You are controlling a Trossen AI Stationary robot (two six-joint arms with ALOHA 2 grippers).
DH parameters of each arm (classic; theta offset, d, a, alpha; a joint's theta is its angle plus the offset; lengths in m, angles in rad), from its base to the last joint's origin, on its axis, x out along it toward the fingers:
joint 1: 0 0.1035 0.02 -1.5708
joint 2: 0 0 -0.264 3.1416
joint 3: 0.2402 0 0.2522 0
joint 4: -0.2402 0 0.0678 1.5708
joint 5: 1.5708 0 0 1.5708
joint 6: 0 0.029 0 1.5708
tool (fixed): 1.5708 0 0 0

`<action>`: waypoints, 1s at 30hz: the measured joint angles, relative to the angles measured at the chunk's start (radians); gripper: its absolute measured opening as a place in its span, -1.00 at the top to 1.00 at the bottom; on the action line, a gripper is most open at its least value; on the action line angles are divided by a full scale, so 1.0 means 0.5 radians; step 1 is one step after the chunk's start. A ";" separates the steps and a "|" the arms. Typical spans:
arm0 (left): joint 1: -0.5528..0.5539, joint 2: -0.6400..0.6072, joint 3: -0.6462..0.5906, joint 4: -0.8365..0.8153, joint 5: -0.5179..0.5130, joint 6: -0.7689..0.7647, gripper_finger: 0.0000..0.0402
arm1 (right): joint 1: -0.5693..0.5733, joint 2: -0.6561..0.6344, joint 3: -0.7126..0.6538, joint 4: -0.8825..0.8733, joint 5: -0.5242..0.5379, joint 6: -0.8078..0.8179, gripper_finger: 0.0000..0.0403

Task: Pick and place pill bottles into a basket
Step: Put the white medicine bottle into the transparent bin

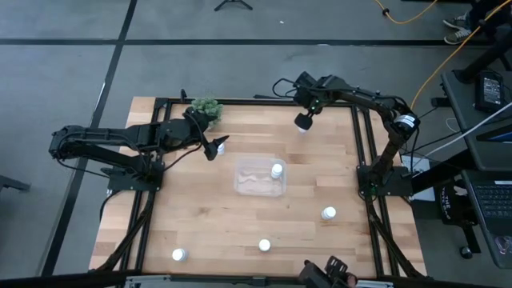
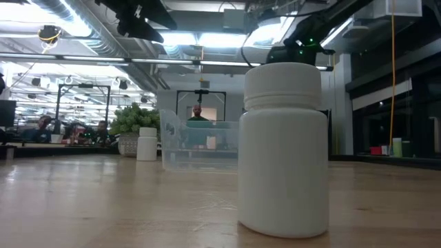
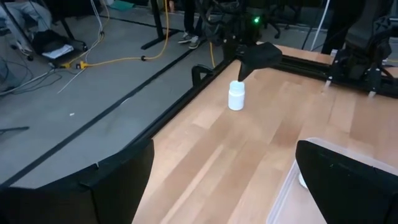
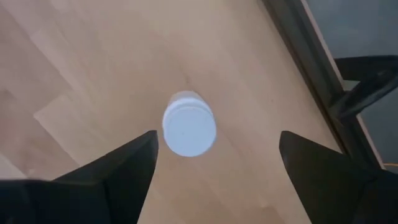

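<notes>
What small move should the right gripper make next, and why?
Probably lower straight down. The right gripper hangs open above a pill bottle, whose cap shows between its fingers, so it seems lined up but not yet around it. The basket holds one bottle.

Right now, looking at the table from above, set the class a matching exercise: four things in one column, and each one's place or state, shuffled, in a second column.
Things:
1. right gripper
2. left gripper
3. basket
4. plant

Places or states:
A. mid-table, one pill bottle inside
B. open, directly above a bottle near the far edge
C. far edge of the table, beside the left arm
D. open, just left of the basket

Pairs: 1-B, 2-D, 3-A, 4-C
</notes>
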 joint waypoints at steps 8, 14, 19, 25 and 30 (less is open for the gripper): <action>0.000 0.087 0.000 -0.004 0.003 -0.009 -0.91 | 0.029 0.111 0.002 0.015 -0.007 0.014 -0.67; 0.000 0.194 0.000 -0.003 0.077 -0.012 -0.91 | 0.029 0.212 0.002 0.006 -0.006 0.015 -0.67; 0.000 0.259 0.000 -0.003 0.093 -0.010 -0.91 | 0.030 0.261 0.002 0.015 -0.006 0.001 -0.67; 0.016 0.280 0.000 -0.003 0.139 0.041 -0.91 | 0.029 0.293 0.001 0.014 -0.006 -0.006 -0.63; 0.060 0.280 0.000 -0.001 0.146 0.048 -0.91 | 0.029 0.294 0.001 0.005 -0.005 -0.006 -0.44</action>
